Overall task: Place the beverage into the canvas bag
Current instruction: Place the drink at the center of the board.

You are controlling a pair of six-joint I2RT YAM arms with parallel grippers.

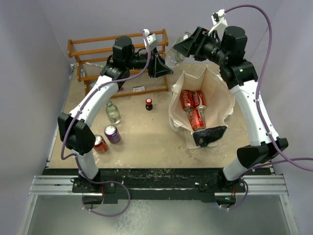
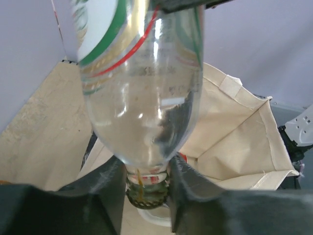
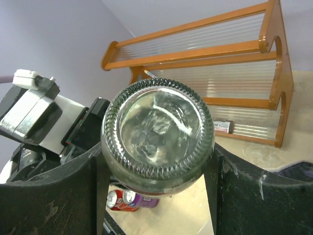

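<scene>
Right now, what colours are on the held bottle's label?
The bottle label is white with green, gold and red stripes; clearest in the left wrist view.

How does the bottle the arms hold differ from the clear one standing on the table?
The held bottle lies sideways in the air between left gripper and right gripper; the table bottle stands upright, untouched. Held bottle is by the canvas bag's rim; table bottle is apart. Both clear.

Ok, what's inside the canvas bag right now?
Three red cans lie inside the canvas bag, seen from above. The bag's floor and anything beneath the cans are covered, so I cannot tell what is there. The glass bottle is not in it yet.
</scene>
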